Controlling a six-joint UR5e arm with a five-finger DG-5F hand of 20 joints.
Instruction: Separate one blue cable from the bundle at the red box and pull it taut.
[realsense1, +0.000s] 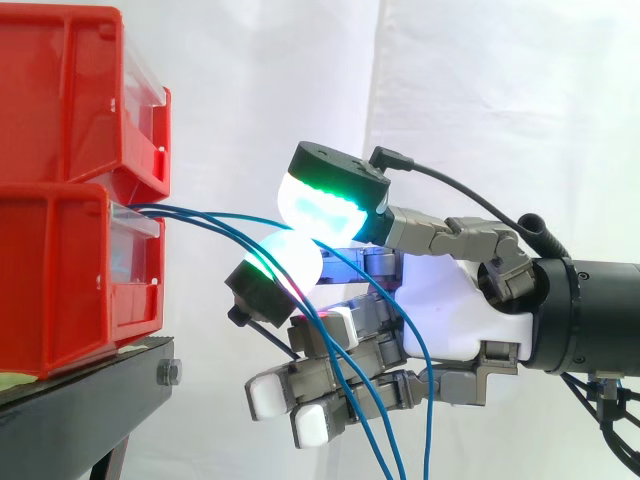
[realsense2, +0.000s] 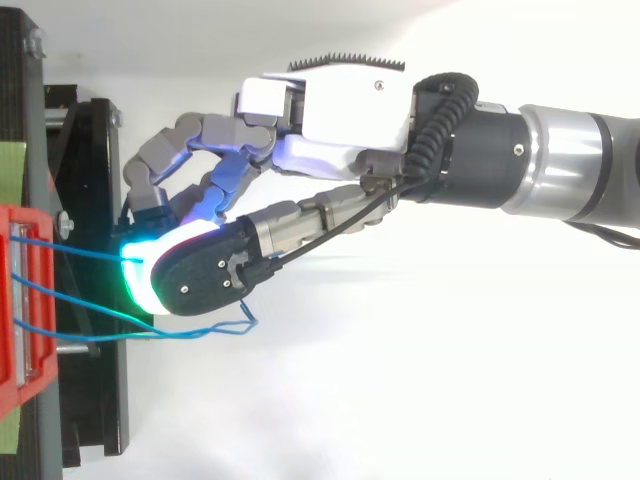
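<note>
Several thin blue cables come out of the front of the lower red box (realsense1: 60, 290) (realsense2: 22, 300) and run right towards my hand (realsense1: 455, 300) (realsense2: 350, 110). The top blue cable (realsense1: 215, 215) (realsense2: 80, 250) runs nearly level from the box and passes between the green-glowing thumb pad (realsense1: 322, 203) and a glowing fingertip (realsense1: 292, 256), which close on it. The other blue cables (realsense1: 392, 440) (realsense2: 100, 336) sag lower, pass in front of the curled lower fingers and hang down off the bottom of the side view.
A second red box (realsense1: 70, 100) is stacked on the lower one. Both sit on a black stand (realsense1: 90, 385) (realsense2: 90, 200) at the left. A white curtain hangs behind, with free room right of the stand under the arm.
</note>
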